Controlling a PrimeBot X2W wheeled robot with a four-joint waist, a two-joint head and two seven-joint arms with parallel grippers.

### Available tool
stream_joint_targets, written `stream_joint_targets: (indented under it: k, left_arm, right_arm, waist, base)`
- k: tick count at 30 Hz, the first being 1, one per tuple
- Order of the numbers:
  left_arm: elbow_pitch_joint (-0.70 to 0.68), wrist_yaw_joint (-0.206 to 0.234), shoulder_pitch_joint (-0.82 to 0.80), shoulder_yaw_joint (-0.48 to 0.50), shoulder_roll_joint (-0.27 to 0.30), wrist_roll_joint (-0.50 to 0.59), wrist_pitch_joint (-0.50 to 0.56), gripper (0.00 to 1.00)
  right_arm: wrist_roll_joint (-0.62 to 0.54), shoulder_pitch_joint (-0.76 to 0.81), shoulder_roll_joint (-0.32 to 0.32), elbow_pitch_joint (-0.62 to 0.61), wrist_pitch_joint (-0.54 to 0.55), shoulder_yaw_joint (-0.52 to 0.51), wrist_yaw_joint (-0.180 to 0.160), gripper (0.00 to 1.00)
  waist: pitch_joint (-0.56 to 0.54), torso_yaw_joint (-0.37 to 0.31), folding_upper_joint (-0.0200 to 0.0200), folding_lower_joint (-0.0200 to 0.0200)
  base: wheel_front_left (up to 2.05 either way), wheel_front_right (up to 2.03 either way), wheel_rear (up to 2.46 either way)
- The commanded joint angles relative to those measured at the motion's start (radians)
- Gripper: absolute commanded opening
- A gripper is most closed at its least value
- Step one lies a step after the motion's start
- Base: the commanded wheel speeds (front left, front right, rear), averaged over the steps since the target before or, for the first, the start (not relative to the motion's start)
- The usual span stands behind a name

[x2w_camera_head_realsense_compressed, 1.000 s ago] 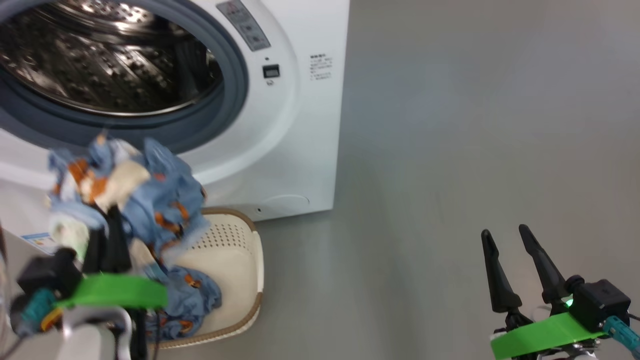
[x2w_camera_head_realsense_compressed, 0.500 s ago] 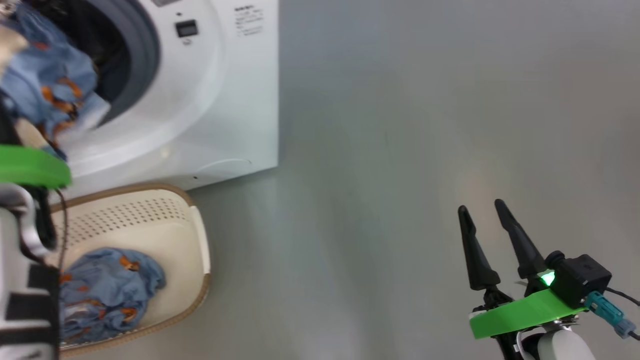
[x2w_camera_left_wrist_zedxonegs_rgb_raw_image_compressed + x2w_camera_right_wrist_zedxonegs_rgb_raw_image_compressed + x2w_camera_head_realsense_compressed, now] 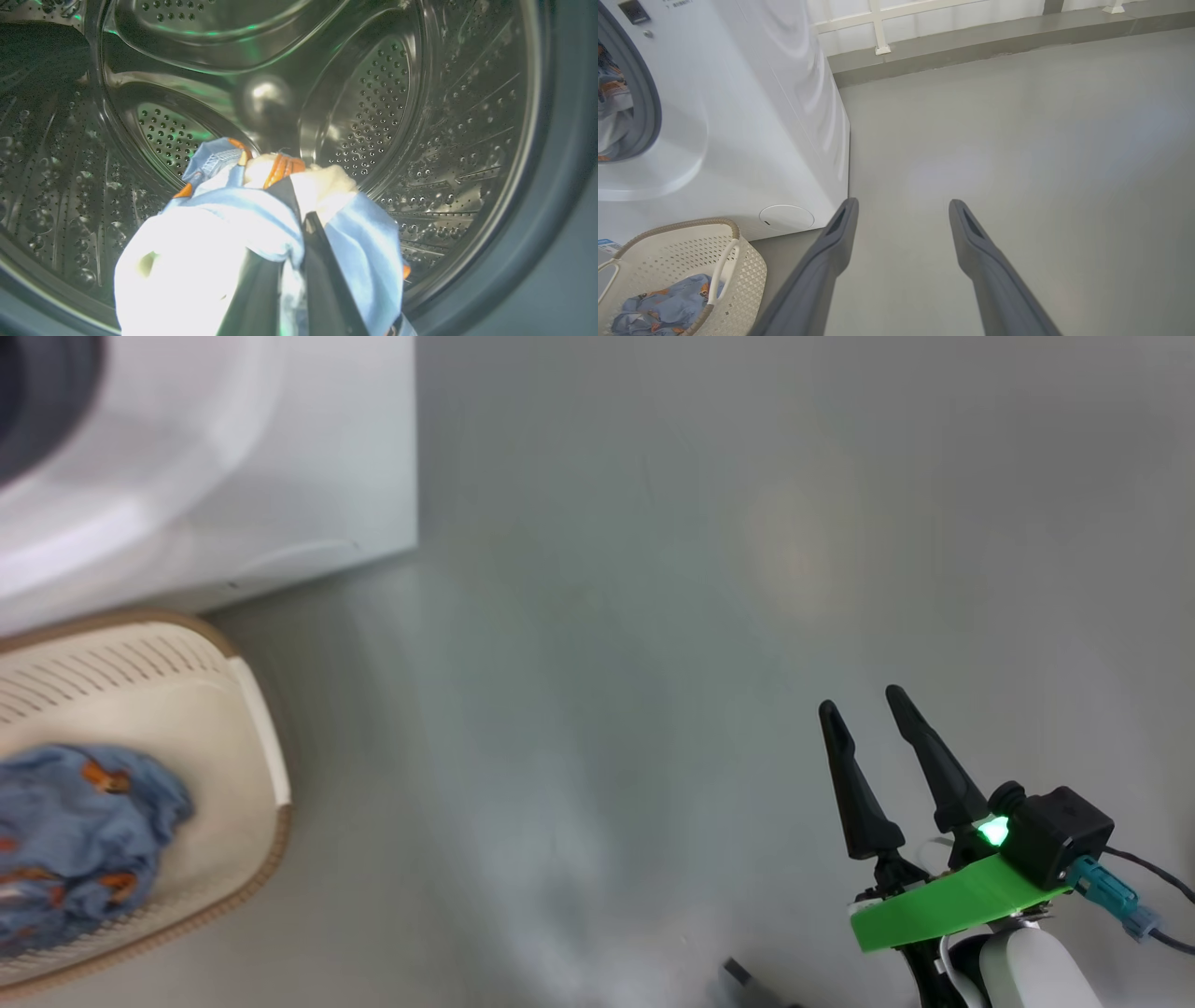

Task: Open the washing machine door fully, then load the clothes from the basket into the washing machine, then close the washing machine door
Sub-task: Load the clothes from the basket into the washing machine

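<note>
Steel perforated drum: curved all round and ahead of the left gripper, inside the big white front-loading washing machine.
Left fingers: two, long and dark, pressed together on the light-blue, orange-printed and cream clothes bundle.
Clothes bundle: draped over and around both fingers, above the drum's lower wall; contact with the steel could not be told.
Right gripper: spread wide and empty, poised over the bare grey floor.
Machine front: stood off to the left of the right gripper, well apart, with the grey rubber gasket ringing the opening.
Cream-white perforated plastic basket: sat on the floor left of the right fingers, just in front of the machine.
Basket load: one crumpled light-blue printed garment, low in the basket.
</note>
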Motion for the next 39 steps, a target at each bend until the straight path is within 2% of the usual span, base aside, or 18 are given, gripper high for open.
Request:
stream_joint_targets:
  k: [1, 9, 21, 27, 31, 39]
  left_arm:
    - [-0.014, 0.008, -0.038, 0.012, 0.063, 0.018, -0.006, 0.0]
    - [-0.028, 0.048, -0.161, 0.021, 0.083, 0.048, -0.006, 0.0]
    - [-0.195, 0.044, -0.236, 0.001, 0.101, 0.113, -0.006, 0.0]
    - [-0.261, 0.069, -0.214, 0.036, 0.094, 0.108, -0.006, 0.0]
    - [-0.209, 0.065, -0.184, 0.038, 0.099, 0.117, -0.006, 0.0]
    - [0.015, 0.068, -0.211, 0.02, 0.107, 0.128, -0.006, 0.0]
  right_arm:
    - [0.008, -0.004, -0.014, -0.022, -0.005, 0.023, 0.002, 1.0]
    - [0.029, -0.007, -0.033, -0.031, -0.005, 0.018, 0.002, 1.0]
    - [0.053, -0.009, -0.037, -0.043, -0.005, 0.025, 0.002, 1.0]
    - [0.06, -0.009, -0.033, -0.038, -0.005, 0.036, 0.002, 1.0]
    - [0.071, -0.001, -0.029, -0.033, -0.005, 0.043, 0.002, 1.0]
    - [0.076, 0.024, -0.037, -0.023, -0.005, 0.047, 0.002, 1.0]
  waist:
    - [0.084, -0.04, 0.0, 0.0]
    - [0.158, -0.042, 0.0, 0.0]
    - [0.206, -0.045, 0.0, 0.0]
    - [0.22, -0.059, 0.0, 0.0]
    - [0.216, -0.063, 0.0, 0.0]
    - [0.182, -0.06, 0.0, 0.0]
  base:
    - [0.0, 0.0, 0.0]
    - [0.0, 0.0, 0.0]
    - [0.0, 0.0, 0.0]
    - [0.0, 0.0, 0.0]
    - [0.0, 0.0, 0.0]
    - [0.0, 0.0, 0.0]
